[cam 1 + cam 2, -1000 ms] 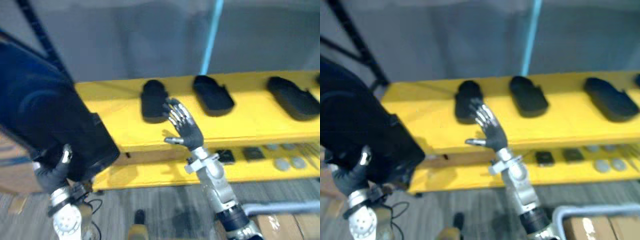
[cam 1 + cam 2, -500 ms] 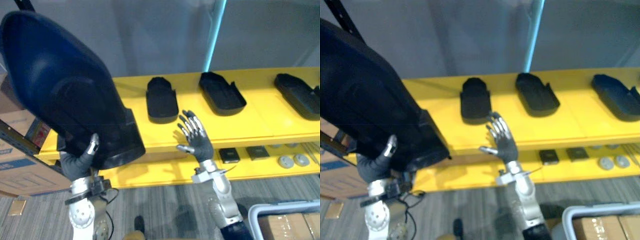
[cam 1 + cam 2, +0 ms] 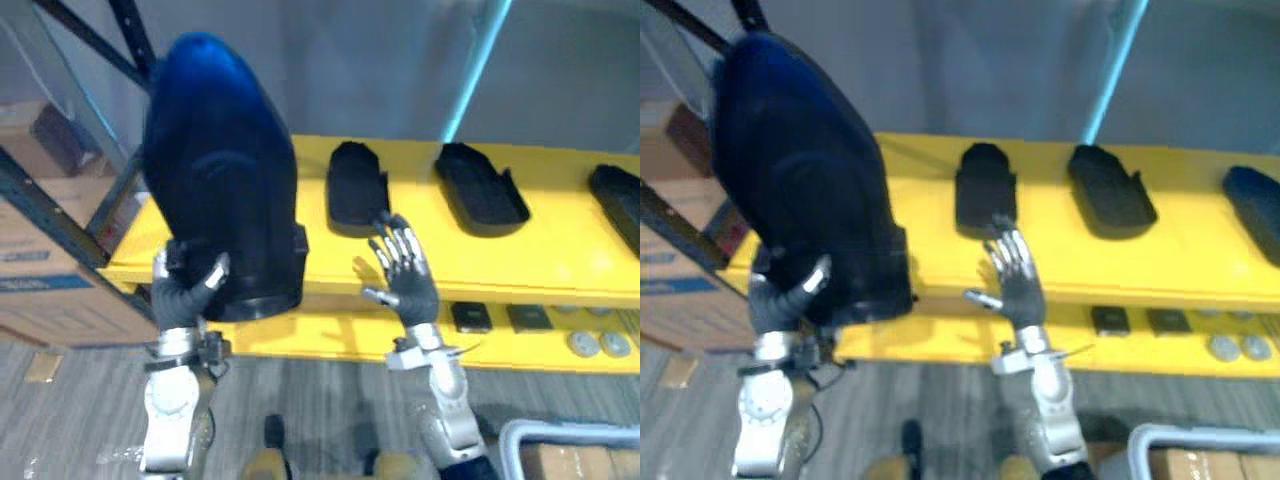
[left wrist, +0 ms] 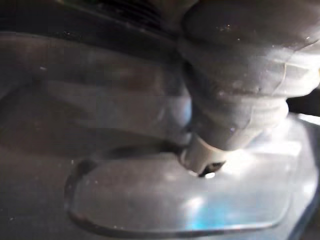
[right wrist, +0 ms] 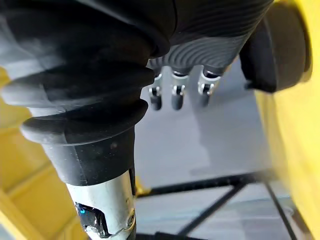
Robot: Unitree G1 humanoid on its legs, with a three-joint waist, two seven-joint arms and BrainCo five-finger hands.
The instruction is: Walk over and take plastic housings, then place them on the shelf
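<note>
Left hand [image 3: 180, 298] at the front edge of the yellow shelf [image 3: 560, 265], near its left end. Thumb pressed on the inner face of the large housing [image 3: 222, 190], fingers wrapped under its lower rim; clamped on it. Housing is dark, rounded, held nearly upright with its domed end up. Its lower end overlaps the shelf's front lip. It hangs clear of the board.

Right hand [image 3: 408, 285] in front of the same edge, further along toward the shelf's middle. Palm faces the shelf, fingers straight and spread, holding nothing.

Below the top board, on the lower tier: small dark squares [image 3: 472, 317] and grey discs [image 3: 582, 343]. Not part of this job.

On the top board, three dark housings lie flat in a row: left housing [image 3: 357, 187], middle housing [image 3: 480, 190], right-end housing [image 3: 620, 200], all well apart. Bare yellow board between the left housing and the shelf's left end.

Behind the shelf, a turquoise post [image 3: 478, 65] against a grey wall. Cardboard boxes [image 3: 40, 260] beyond the shelf's left end.

Judgement: step in hand is placing. Next move calls for tipping the large housing down flat onto the bare left end, clear of the left housing. The free hand could steady the far rim before the grip lets go.
</note>
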